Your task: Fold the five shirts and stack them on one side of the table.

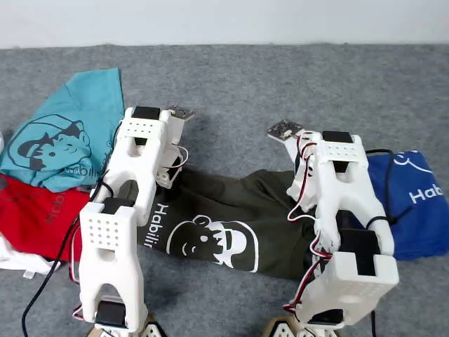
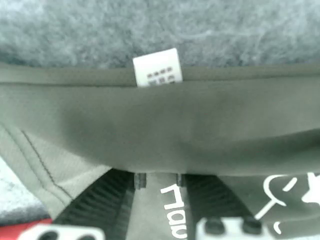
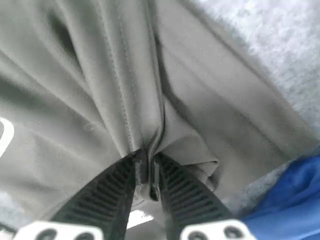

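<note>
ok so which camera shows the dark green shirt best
The high view: the dark green shirt lies spread out almost whole, its white print showing. The left wrist view gives a close folded edge with a white tag, near the left gripper. The right wrist view gives bunched cloth pinched in the right gripper.

Right fingers pinched tight on a bunched seam fold of the olive shirt, with the cloth running off from the tips in long creases. Bit of white print on the cloth. Blue shirt just beside it, grey worktop beyond.
</note>
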`<act>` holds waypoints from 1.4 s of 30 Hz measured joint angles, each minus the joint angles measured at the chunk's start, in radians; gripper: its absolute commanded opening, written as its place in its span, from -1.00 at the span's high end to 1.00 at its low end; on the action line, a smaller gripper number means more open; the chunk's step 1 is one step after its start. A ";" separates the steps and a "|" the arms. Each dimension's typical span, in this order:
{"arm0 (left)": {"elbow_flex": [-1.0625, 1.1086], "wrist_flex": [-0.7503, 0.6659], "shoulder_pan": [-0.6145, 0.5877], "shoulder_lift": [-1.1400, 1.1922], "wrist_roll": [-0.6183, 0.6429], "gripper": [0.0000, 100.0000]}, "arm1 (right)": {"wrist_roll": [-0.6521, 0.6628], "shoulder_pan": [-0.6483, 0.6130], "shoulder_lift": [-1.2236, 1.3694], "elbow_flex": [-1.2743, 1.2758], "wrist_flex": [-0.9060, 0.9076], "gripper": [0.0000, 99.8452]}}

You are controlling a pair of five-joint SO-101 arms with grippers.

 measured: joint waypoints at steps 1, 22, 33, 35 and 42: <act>0.000 0.000 0.000 0.000 0.000 0.76 | 0.000 -0.002 -0.014 0.000 0.011 0.97; 0.000 0.000 0.000 0.000 0.000 0.76 | 0.000 -0.057 -0.150 0.173 0.057 0.89; 0.000 0.000 0.000 0.000 0.000 0.76 | 0.000 -0.064 -0.150 0.176 0.167 0.79; 0.000 0.000 0.000 0.000 0.000 0.76 | 0.000 -0.066 -0.160 0.178 0.193 0.79; 0.000 0.000 0.000 0.000 0.000 0.76 | -0.003 -0.147 -0.408 0.226 0.242 0.78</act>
